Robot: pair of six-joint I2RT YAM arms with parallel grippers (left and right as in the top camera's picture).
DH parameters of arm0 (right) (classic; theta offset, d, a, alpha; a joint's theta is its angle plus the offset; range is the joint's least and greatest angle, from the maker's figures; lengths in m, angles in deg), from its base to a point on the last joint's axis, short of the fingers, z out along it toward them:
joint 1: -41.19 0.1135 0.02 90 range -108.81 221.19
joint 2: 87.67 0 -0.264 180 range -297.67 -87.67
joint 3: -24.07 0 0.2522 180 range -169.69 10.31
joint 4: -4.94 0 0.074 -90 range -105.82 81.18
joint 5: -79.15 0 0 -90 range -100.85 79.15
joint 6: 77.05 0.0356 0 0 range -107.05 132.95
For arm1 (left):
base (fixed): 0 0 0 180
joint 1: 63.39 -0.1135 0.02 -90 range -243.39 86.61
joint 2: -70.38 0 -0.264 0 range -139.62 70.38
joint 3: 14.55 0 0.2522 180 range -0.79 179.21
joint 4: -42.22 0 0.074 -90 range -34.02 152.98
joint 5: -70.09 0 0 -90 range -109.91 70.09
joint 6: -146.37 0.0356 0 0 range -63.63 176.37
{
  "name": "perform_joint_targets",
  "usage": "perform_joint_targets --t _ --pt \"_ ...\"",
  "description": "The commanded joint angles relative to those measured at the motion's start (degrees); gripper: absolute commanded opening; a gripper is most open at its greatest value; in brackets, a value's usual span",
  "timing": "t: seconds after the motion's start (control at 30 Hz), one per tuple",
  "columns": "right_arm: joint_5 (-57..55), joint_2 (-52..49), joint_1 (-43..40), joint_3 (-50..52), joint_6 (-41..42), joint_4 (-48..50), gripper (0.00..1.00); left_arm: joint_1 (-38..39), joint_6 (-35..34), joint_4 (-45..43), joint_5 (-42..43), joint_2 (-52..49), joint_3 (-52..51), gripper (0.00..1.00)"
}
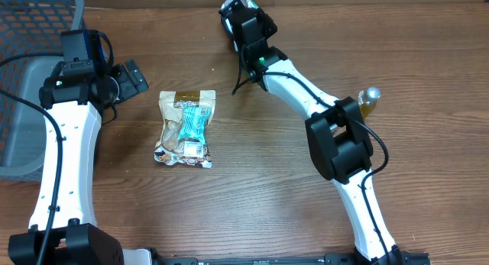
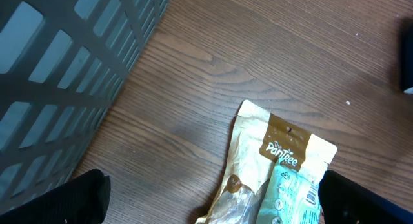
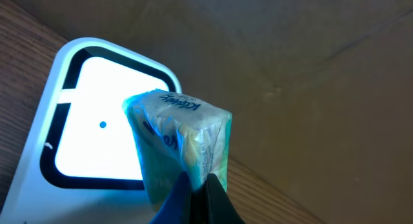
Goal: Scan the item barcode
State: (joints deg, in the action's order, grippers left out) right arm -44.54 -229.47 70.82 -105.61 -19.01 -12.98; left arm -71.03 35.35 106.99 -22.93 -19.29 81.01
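Right wrist view: our right hand [image 3: 193, 199] pinches a pale blue packet [image 3: 181, 143] by its lower edge, just before the lit scanner [image 3: 97, 140]. Our left hand [image 1: 131, 76] gapes wide above the desk [image 1: 267, 189], near a snack bag [image 1: 186, 127].

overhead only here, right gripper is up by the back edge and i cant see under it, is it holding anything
Observer: Yes. In the right wrist view the right gripper is shut on a small blue-green plastic-wrapped packet.
Operator: is it at the scanner
Observer: In that view the packet partly covers the right edge of the lit white scanner window with a black border.
Operator: any barcode showing
Observer: None on the faces toward the wrist camera, only blue lettering.
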Motion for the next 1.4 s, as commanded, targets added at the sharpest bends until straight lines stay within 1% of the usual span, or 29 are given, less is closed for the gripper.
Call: perform_joint_targets --t 0.0,0.17,0.27,0.4,0.47,0.53,0.7,0.73,0.87,1.0,1.13,1.2,1.27,1.37 --pt "0.37 -1.46 0.09 -1.03 -0.07 1.38 0.04 -0.48 0.22 -0.24 -0.35 -0.28 0.44 1.0" --pt "0.33 -1.57 0.09 -1.07 -0.02 1.36 0.04 -0.48 0.22 -0.24 -0.35 -0.28 0.44 1.0" --pt "-1.53 -0.66 0.13 -1.11 0.46 0.92 0.04 -0.48 0.22 -0.24 -0.35 -0.28 0.44 1.0" --pt "-4.83 2.73 0.92 -1.11 0.87 -1.22 0.04 -0.48 0.22 -0.24 -0.35 -0.28 0.44 0.99" --pt "-4.83 5.01 1.27 -1.11 2.86 -3.69 0.04 -0.48 0.22 -0.24 -0.35 -0.28 0.44 1.0" --pt "-4.81 7.61 1.68 -1.11 6.75 -7.34 0.04 -0.48 0.22 -0.24 -0.35 -0.28 0.44 1.0" --pt "-3.02 13.94 1.86 -1.11 21.59 -20.59 0.04 -0.48 0.2 -0.24 -0.35 -0.28 0.44 1.0" --pt "-1.31 15.39 1.75 -1.11 25.05 -24.72 0.04 -0.48 0.22 -0.24 -0.35 -0.28 0.44 0.99" --pt "5.84 18.25 1.01 -1.11 33.62 -38.21 0.04 -0.48 0.2 -0.24 -0.35 -0.28 0.44 0.99" --pt "13.79 18.47 0.0 -1.03 40.72 -53.64 0.04 -0.48 0.22 -0.24 -0.35 -0.28 0.44 0.99" --pt "23.41 18.4 -1.11 0.96 49.4 -65.55 0.04 -0.48 0.22 -0.24 -0.35 -0.28 0.44 1.0" --pt "26.64 18.36 -1.44 3.17 52.68 -68.67 0.04 -0.48 0.2 -0.24 -0.35 -0.28 0.44 0.99" --pt "27.39 18.36 -1.53 5.86 54.97 -70.36 0.04 -0.48 0.2 -0.24 -0.35 -0.28 0.44 1.0" --pt "27.32 18.36 -1.64 9.6 56.02 -70.53 0.04 -0.48 0.22 -0.24 -0.35 -0.28 0.44 1.0"
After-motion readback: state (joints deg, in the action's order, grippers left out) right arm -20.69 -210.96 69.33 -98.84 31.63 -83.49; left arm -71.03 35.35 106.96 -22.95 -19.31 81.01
